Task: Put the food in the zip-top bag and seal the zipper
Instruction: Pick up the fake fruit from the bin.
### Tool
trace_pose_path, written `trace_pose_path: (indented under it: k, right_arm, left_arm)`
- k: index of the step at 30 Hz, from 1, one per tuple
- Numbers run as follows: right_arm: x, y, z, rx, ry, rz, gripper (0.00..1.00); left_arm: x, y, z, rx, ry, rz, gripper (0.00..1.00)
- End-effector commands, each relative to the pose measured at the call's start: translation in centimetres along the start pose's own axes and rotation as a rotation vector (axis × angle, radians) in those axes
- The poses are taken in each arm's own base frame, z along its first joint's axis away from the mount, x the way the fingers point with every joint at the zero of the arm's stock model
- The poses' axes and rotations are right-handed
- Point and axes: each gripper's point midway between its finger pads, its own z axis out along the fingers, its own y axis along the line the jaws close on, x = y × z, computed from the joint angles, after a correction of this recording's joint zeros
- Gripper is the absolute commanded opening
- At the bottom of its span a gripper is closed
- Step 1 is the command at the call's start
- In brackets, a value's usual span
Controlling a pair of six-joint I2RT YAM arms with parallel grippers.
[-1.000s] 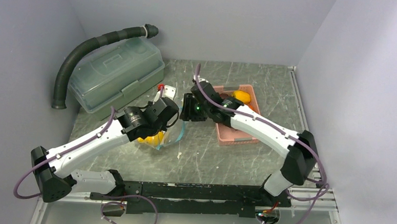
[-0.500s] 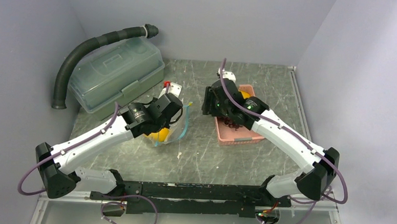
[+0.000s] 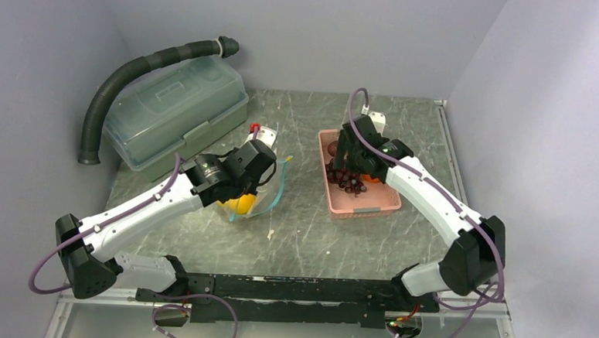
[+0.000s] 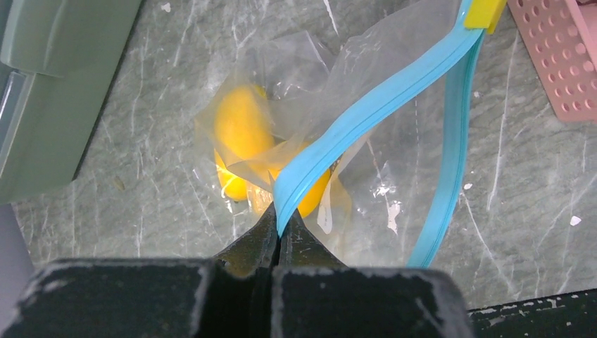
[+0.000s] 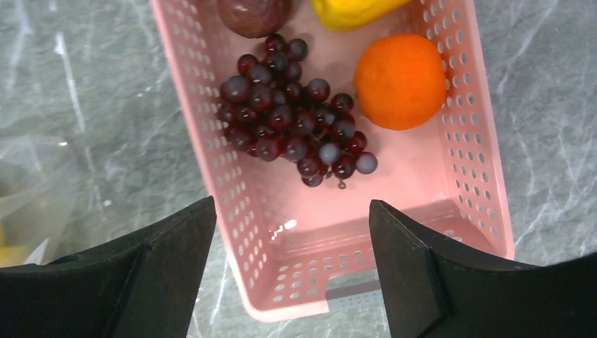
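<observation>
Grey-green marbled counter (image 3: pixel 301 231) between pale walls (image 3: pixel 288 29) carries a pink basket (image 3: pixel 364 212), long axis near to far, and left of it the clear zip-top bag (image 4: pixel 394 162), mouth toward the basket. Left gripper (image 4: pixel 280 225), jaws closed, pinches its teal zipper (image 4: pixel 366 116); yellow fruits (image 4: pixel 243 130) lie inside. Right gripper (image 5: pixel 290 205), jaws spread, hangs above the basket's grape bunch (image 5: pixel 292 130).

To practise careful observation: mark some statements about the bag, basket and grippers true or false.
The left gripper is shut on the teal-blue zipper strip of the clear plastic bag. True.
The dark purple grape bunch lies in the bag. False: it lies in the pink slotted plastic basket.
The right gripper hangs open above the basket. True.
The round orange fruit is gripped. False: it lies loose in the basket.
A yellow oval fruit is inside the bag. True.
</observation>
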Motion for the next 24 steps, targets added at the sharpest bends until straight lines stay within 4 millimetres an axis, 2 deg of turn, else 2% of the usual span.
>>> trace_pose_path:
  k: [1,7,11,16,24]
  right_arm:
    - [-0.6,-1.6,2.2,0.077,-0.014,0.010,0.86]
    - [-0.7,-3.1,4.7,0.128,0.016,0.004,0.92]
    - [-0.7,-3.9,6.2,0.156,0.041,-0.018,1.00]
    - [-1.0,-5.2,7.9,0.191,0.066,-0.037,1.00]
    - [-1.1,-6.3,10.2,0.237,0.095,-0.060,1.00]
  left_arm:
    - [-1.3,-0.9,-0.1,0.065,-0.021,-0.010,0.00]
    - [-1.1,-0.7,0.3,0.073,-0.034,-0.027,0.00]
    - [-0.4,-0.2,0.8,0.084,-0.027,-0.040,0.00]
    - [0.0,0.5,0.6,0.071,-0.036,-0.030,0.00]
    - [0.4,0.5,0.9,0.067,-0.022,-0.016,0.00]
